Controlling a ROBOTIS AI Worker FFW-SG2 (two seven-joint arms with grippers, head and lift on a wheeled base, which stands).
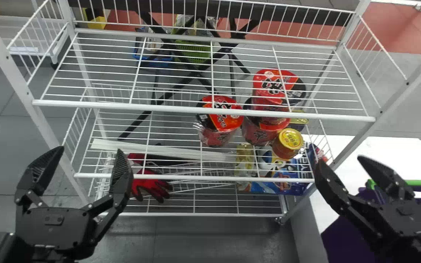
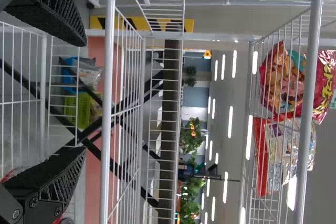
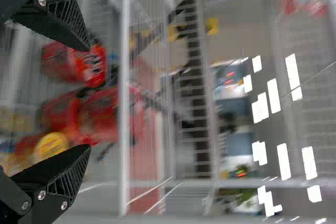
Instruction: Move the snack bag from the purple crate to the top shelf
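Note:
At the left of the head view my left gripper (image 1: 90, 150) stands open before the white rack; in its wrist view the left gripper (image 2: 83, 97) has nothing between its fingers. My right gripper (image 1: 342, 162) is open beside the rack's right post, over the near side of the purple crate (image 1: 342, 237); the right wrist view shows that gripper (image 3: 89, 98) empty too. The part of the crate behind the arm is hidden. High on the rack, the left wrist view shows snack bags (image 2: 281, 80) on the top shelf (image 2: 308, 103), behind its wires.
Lower shelves hold red noodle packs (image 1: 219, 118), a yellow-lidded jar (image 1: 288, 143), blue packs (image 1: 283, 182) and red gloves (image 1: 152, 186). A white table (image 1: 389, 149) stands at the right. The rack's right post (image 1: 389, 109) rises near my right gripper.

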